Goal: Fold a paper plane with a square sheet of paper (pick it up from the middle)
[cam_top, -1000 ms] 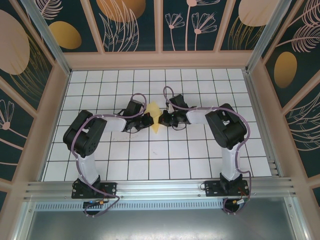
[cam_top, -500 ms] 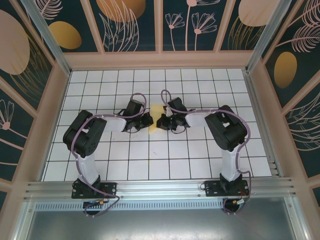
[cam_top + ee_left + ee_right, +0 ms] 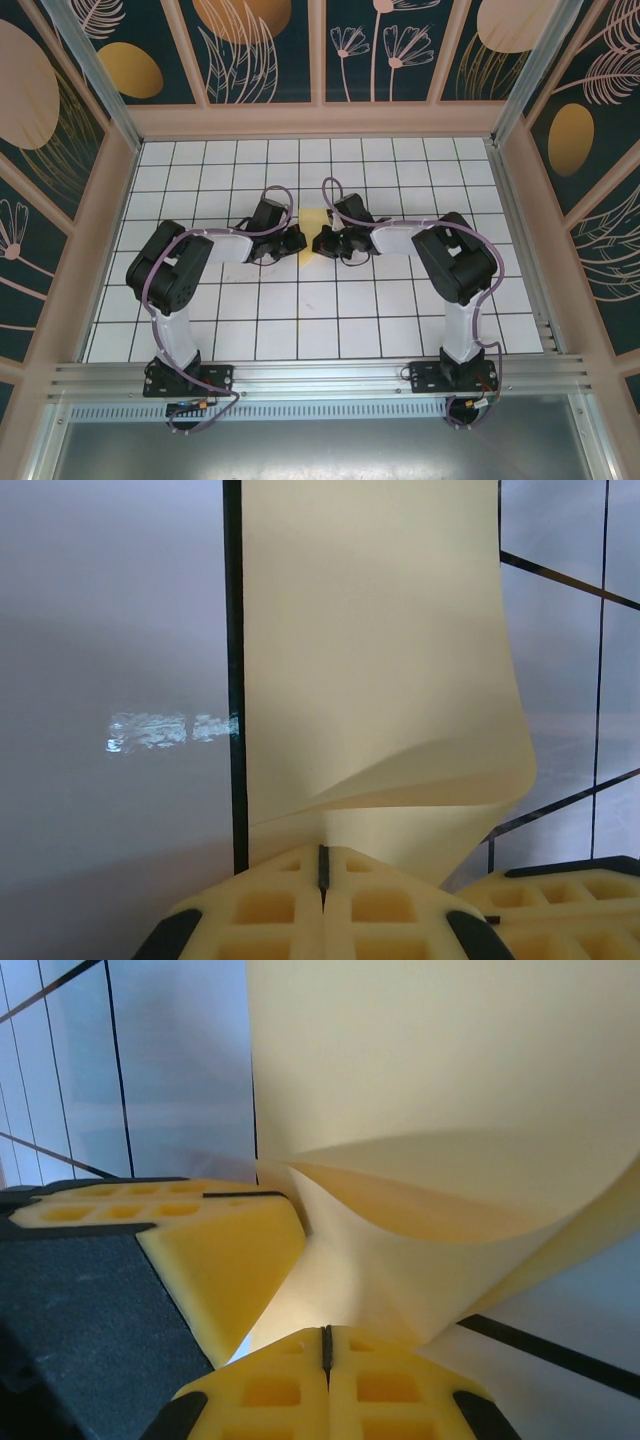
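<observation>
- The sheet of paper point(image 3: 314, 221) is held at the middle of the surface point(image 3: 330, 320), between both arms.
- It is pinched by the left pincer point(image 3: 323, 858) and the right pincer point(image 3: 326, 1340), each pressed together.
- Progress is judged early: the sheet is bent over, and no dart has been formed.
- Its long axis runs near to far; no nose can be made out.

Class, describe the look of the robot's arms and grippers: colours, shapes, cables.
The left arm and right arm have rounded black joint housings, white links and looping purplish cables. The left gripper and right gripper have pale yellow fingers with square waffle pockets and black corners.
</observation>
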You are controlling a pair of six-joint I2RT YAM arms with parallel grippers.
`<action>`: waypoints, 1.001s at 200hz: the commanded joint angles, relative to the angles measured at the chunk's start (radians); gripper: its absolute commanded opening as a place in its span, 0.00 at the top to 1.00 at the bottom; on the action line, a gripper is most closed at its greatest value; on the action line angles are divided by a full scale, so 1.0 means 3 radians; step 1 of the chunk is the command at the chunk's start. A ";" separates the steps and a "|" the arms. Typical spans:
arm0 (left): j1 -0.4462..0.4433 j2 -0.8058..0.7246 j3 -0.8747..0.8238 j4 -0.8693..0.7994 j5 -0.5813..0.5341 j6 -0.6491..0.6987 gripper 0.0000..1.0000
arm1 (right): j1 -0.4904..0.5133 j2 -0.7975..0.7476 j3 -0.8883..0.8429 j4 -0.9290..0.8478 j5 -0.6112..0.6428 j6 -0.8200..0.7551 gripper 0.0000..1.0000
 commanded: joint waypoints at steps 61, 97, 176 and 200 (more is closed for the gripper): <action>-0.0001 -0.0191 0.0012 -0.0233 -0.0161 0.0082 0.91 | -0.0013 0.0235 0.0166 -0.0087 0.0177 0.0199 0.97; -0.0006 -0.0380 -0.0182 -0.0042 0.0074 -0.0034 0.87 | -0.0011 0.0253 0.0182 -0.0153 0.0214 0.0289 0.96; -0.0094 -0.0331 -0.0375 0.0308 0.0378 -0.0264 0.90 | -0.0009 0.0262 0.0223 -0.0199 0.0184 0.0329 0.97; -0.0100 -0.0245 -0.0323 0.0236 0.0321 -0.0261 0.92 | -0.0008 0.0267 0.0223 -0.0205 0.0186 0.0334 0.97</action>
